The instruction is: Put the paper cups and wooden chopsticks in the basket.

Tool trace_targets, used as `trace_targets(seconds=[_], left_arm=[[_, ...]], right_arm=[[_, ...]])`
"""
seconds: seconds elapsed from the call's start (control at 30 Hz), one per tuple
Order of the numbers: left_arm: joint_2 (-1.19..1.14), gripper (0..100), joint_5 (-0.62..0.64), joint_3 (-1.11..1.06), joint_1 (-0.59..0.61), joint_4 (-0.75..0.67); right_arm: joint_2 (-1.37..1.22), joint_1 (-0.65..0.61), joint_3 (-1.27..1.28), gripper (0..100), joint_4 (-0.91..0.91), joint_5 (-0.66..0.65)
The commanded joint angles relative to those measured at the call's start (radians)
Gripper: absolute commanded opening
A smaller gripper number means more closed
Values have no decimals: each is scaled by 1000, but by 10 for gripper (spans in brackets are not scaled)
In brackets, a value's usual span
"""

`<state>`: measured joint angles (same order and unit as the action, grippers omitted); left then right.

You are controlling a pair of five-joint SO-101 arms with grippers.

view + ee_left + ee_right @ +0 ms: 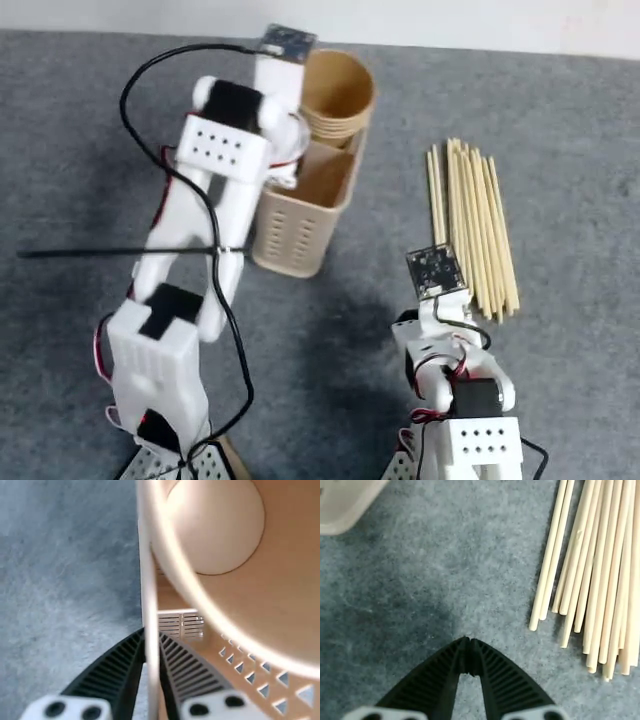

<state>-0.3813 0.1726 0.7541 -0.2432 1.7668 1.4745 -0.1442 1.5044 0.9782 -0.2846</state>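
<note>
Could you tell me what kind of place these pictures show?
Probably a tabletop test bench for small robots, not a kitchen: a grey felt-like mat lies under everything, the white left arm and right arm trail loose cables, and the props are a basket, paper cups and wooden chopsticks.

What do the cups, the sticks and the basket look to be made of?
The paper cups look like matte tan paper, going by the thin wall and pale rim. The chopsticks look like bare pale wood, dull and slightly uneven in tone. The basket is probably moulded plastic: smooth, beige, with regular slots.
</note>
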Motion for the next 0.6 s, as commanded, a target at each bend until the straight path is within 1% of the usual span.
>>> trace_targets(seconds=[0.0, 0.17, 0.4, 0.57], left_arm=[[128, 4, 32, 7, -68, 3], [111, 4, 34, 5, -94, 2], [-88, 4, 31, 12, -93, 0], [-108, 4, 37, 10, -110, 0]], right_arm=[[7, 5, -4, 6, -19, -5], [7, 5, -4, 6, -19, -5], [7, 5, -4, 6, -19, -5], [7, 5, -4, 6, -19, -5]])
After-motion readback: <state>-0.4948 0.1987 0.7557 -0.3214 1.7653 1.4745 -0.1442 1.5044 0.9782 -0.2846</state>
